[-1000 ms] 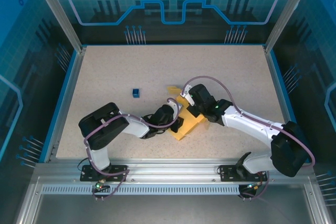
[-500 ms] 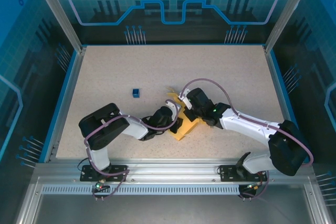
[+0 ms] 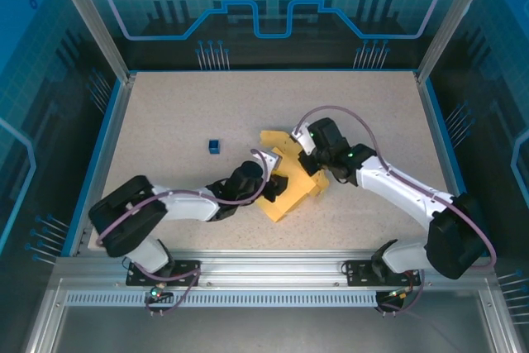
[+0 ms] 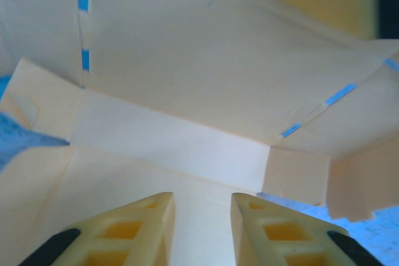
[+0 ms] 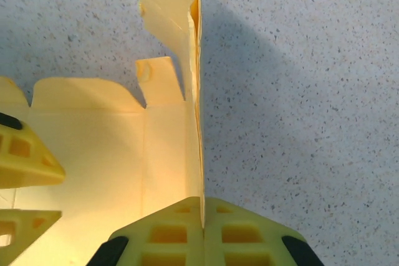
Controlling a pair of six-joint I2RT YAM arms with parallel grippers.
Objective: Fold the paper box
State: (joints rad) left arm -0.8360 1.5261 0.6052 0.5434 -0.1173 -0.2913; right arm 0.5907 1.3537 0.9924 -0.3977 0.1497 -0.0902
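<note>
The paper box (image 3: 293, 196) lies partly unfolded on the table between the two arms, pale yellow with flaps spread out. My left gripper (image 3: 271, 192) is at the box's near-left side. In the left wrist view it (image 4: 202, 200) stands open, its fingers a little apart over the box's inner panel (image 4: 187, 91) with nothing between them. My right gripper (image 3: 306, 161) is at the box's far-right side. In the right wrist view it (image 5: 202, 207) is shut on the thin edge of an upright side wall (image 5: 194, 91), and the box floor (image 5: 93, 154) lies to the left.
A tiny dark blue cube (image 3: 214, 146) sits left of the box. The speckled table (image 3: 182, 105) is bounded by a blue rim, with frame posts at the back corners. The left gripper's fingers (image 5: 25, 154) show at the left edge of the right wrist view.
My left gripper has opened and let go of the box, its arm stretching out leftward and the gripper now higher. The right gripper has barely moved, still on the wall, and the box has spread out.
</note>
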